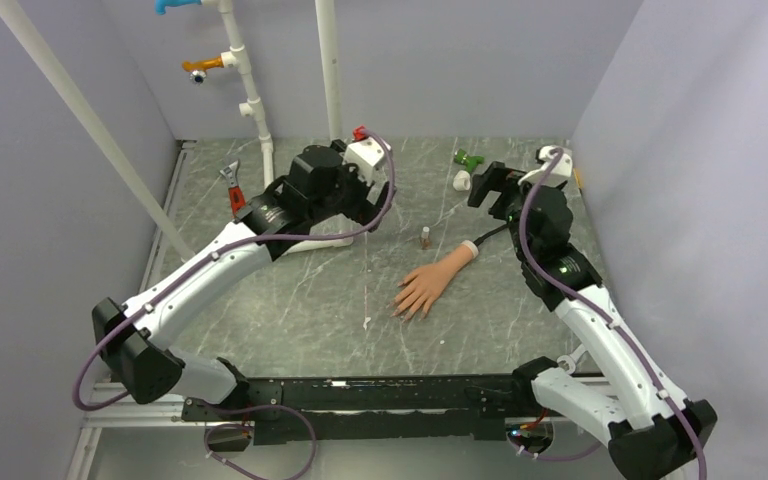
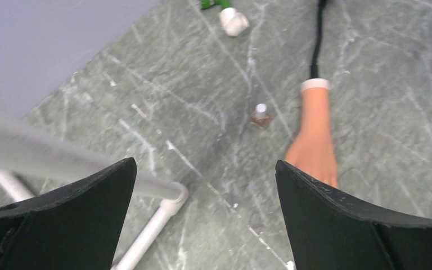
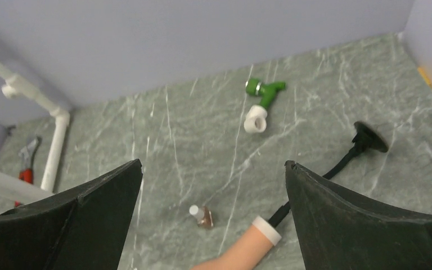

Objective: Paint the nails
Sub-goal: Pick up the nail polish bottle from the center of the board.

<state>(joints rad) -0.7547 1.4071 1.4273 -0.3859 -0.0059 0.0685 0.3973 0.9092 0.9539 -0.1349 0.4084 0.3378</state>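
White arms (image 1: 210, 262) w/ blk joints (image 1: 140, 358), purple cables (image 1: 392, 185)

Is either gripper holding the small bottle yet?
No, the small bottle stands free on the table, next to the mannequin hand's wrist.

table (image 1: 310, 310): grey-green marble | on it: mannequin hand (image 1: 430, 285); small bottle (image 1: 425, 238); green fitting (image 1: 468, 160); red wrench (image 1: 233, 190)

Left tool (image 2: 204, 163) and right tool (image 3: 212, 163) aloft, jaws spread wide.
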